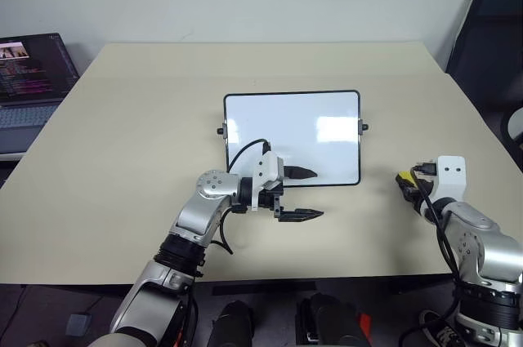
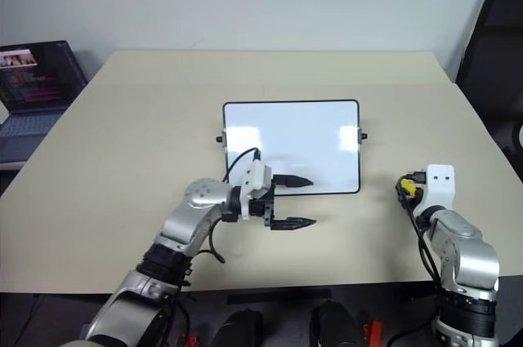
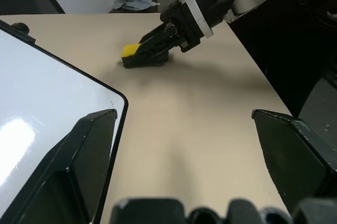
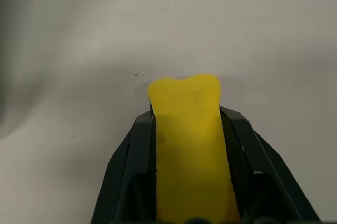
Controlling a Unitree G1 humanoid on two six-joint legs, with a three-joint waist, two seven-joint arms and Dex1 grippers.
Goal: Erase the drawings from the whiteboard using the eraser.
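Eraser [image 3: 138, 55] being squeezed in right pincer [image 4: 185, 129], resting low on worktop [image 1: 122, 135] right of whiteboard [image 1: 292, 136], seemingly wiped clean. Left pincer [image 1: 301, 193] gaping wide, empty, bracing near board's front edge.

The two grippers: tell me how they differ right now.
The left gripper is open and empty, while the right gripper is shut on the eraser. The left sits at the whiteboard's near edge; the right is off to the board's side on the table. Both have black fingers.
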